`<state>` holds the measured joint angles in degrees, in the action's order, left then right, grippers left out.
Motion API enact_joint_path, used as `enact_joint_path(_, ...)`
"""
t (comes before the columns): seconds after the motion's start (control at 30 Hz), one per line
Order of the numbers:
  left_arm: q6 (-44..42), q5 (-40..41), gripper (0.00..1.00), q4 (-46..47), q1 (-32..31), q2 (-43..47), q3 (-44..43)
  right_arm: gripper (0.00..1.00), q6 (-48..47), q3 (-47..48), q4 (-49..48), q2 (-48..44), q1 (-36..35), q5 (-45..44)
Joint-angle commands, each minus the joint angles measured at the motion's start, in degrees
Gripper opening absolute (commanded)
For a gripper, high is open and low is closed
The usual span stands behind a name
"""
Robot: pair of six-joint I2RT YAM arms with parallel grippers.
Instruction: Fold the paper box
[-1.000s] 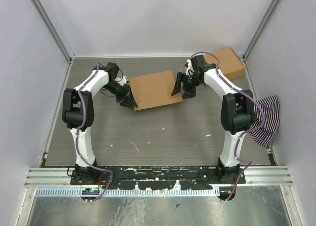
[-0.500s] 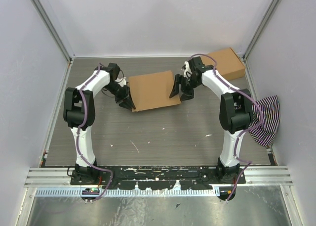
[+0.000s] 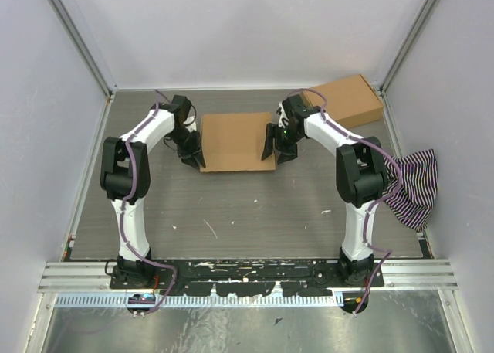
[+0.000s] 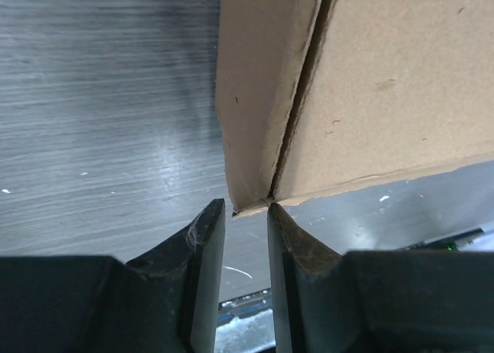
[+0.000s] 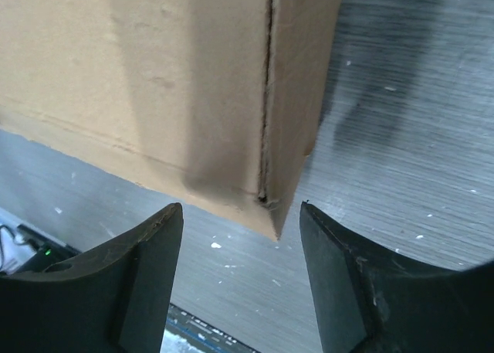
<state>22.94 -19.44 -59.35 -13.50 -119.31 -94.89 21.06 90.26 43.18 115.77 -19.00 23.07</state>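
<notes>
The left hand [image 4: 245,207], fingers nearly together, straddles one near corner of the paper box [image 3: 235,140]; I cannot tell whether it pinches. The right hand [image 5: 241,208], spread, brackets the other corner. The box lies upper centre. The step looks like squaring the side walls, so next both hands should probably open and let go.

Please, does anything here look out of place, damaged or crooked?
The striped cloth lies crumpled at the right edge of the table, apparently partly over it. On the paper box, the corner in the right wrist view looks slightly dented, its seam gaping a little. White flecks mark the tabletop. Nothing else stands out.
</notes>
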Motion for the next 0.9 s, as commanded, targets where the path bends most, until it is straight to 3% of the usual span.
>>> enact_joint_path(0.0,-0.5,6.7,0.36,3.6,-0.5,4.6,2.1,0.67,-2.0,-0.7,-2.1,-2.3,-1.1,-9.5)
enact_joint_path(0.3,-0.9,7.2,0.42,2.2,-0.6,14.4,0.3,0.70,-4.3,-1.4,-0.1,-9.7,-1.9,-17.6)
enact_joint_path(0.43,2.1,4.9,0.40,8.4,-1.2,14.3,-4.4,0.67,-4.9,-1.2,0.8,-11.7,-2.8,-18.0)
enact_joint_path(0.5,4.0,4.1,0.40,11.5,-2.2,11.3,-9.1,0.58,-4.8,-2.6,-0.1,-12.5,-3.7,-18.3)
enact_joint_path(0.6,6.4,5.0,0.34,15.5,-4.9,3.2,-18.9,0.04,-4.2,-7.9,-5.1,-13.9,-5.3,-17.6)
enact_joint_path(0.67,7.6,5.6,0.28,16.4,-6.7,-2.6,-24.7,0.01,-4.2,-13.3,-11.2,-15.6,-7.5,-18.8)
enact_joint_path(0.87,8.2,7.0,0.29,15.1,-10.2,-15.9,-37.5,0.01,-5.0,-22.4,-23.9,-17.3,-13.8,-25.4)
